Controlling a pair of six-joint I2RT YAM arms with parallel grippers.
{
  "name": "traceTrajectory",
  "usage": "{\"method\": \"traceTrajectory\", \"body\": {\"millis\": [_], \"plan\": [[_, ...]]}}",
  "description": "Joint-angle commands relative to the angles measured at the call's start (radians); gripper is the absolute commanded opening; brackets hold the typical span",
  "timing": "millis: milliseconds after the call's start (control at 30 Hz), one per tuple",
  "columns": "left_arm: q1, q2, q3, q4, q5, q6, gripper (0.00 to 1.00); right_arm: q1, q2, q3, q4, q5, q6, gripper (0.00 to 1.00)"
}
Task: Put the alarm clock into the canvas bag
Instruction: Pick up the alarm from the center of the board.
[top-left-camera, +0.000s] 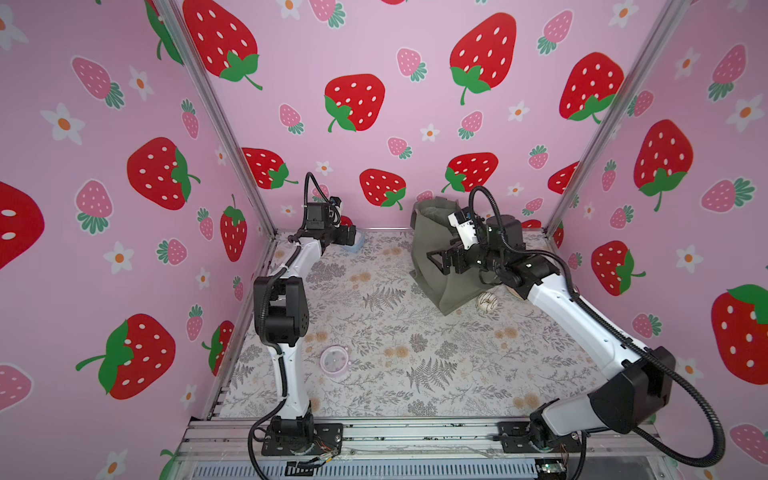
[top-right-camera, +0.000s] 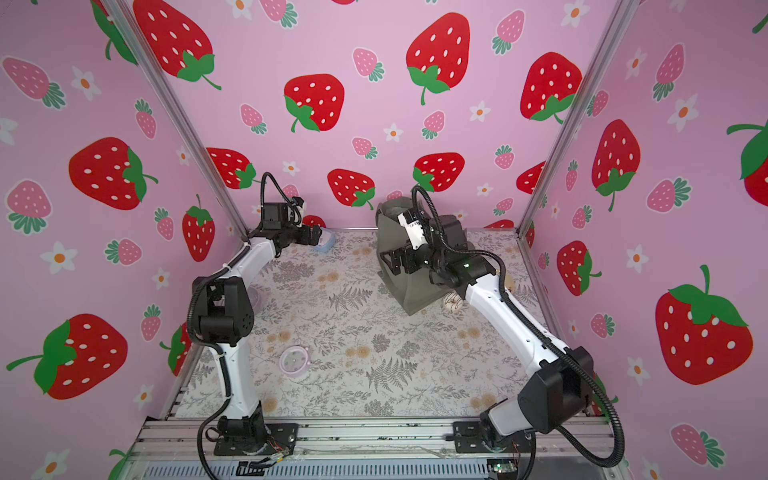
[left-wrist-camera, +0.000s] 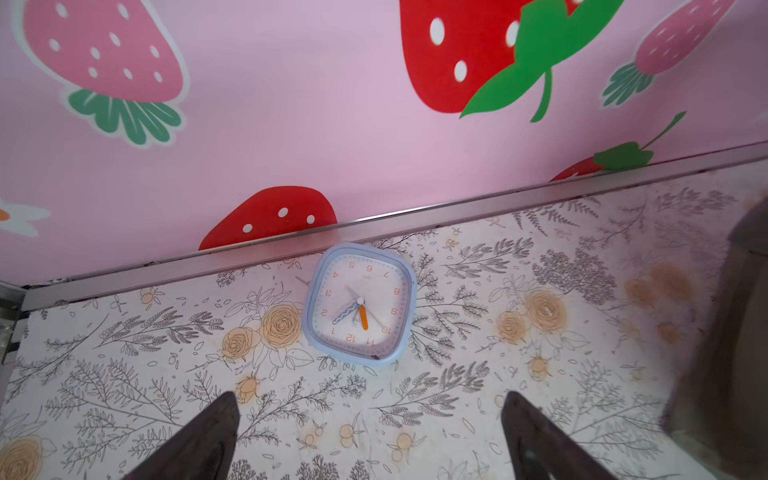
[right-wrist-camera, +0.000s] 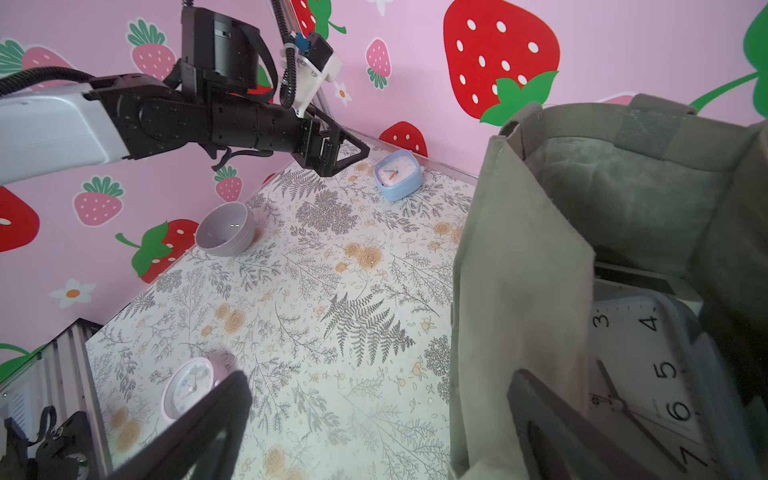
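Observation:
A light blue square alarm clock (left-wrist-camera: 360, 305) lies face up by the back wall, also seen in both top views (top-left-camera: 358, 246) (top-right-camera: 327, 242). My left gripper (left-wrist-camera: 370, 397) hovers just short of it, open, with nothing between its fingers (top-left-camera: 348, 237). The grey-green canvas bag (top-left-camera: 426, 232) (top-right-camera: 386, 237) stands at the back right. Inside it rests a grey-framed clock (right-wrist-camera: 640, 361) with black numerals. My right gripper (right-wrist-camera: 379, 376) is open at the bag's mouth (top-left-camera: 436, 261), one finger (right-wrist-camera: 540, 419) over the bag's near wall (right-wrist-camera: 519, 270), holding nothing.
A pink round alarm clock (top-left-camera: 334, 360) (right-wrist-camera: 187, 384) lies on the floral mat near the front left. A grey bowl (right-wrist-camera: 224, 235) sits by the left wall behind the left arm. A small brown-and-white ring (top-left-camera: 488, 301) lies beside the bag's base, under the right arm.

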Motion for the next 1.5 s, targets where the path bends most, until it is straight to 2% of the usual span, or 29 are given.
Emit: {"method": "traceTrajectory", "body": {"millis": [0, 233, 500, 633, 767, 1467], "plan": [[-0.003, 0.070, 0.110, -0.071, 0.031, 0.080, 1.00, 0.016, 0.060, 0.039, 0.017, -0.003, -0.011, 1.00], [0.012, 0.281, 0.420, -0.243, 0.083, 0.035, 0.99, 0.038, 0.166, 0.114, 0.021, -0.022, -0.007, 1.00], [0.017, 0.381, 0.511, -0.227, 0.099, 0.052, 1.00, 0.050, 0.235, 0.181, 0.002, -0.041, -0.006, 1.00], [0.017, 0.442, 0.603, -0.269, 0.091, 0.051, 0.99, 0.054, 0.250, 0.201, 0.001, -0.057, -0.005, 1.00], [0.015, 0.472, 0.617, -0.252, 0.073, 0.060, 1.00, 0.053, 0.258, 0.217, 0.010, -0.106, 0.005, 1.00], [-0.008, 0.553, 0.700, -0.287, 0.049, 0.143, 1.00, 0.053, 0.267, 0.261, -0.001, -0.136, 0.005, 1.00]]}}
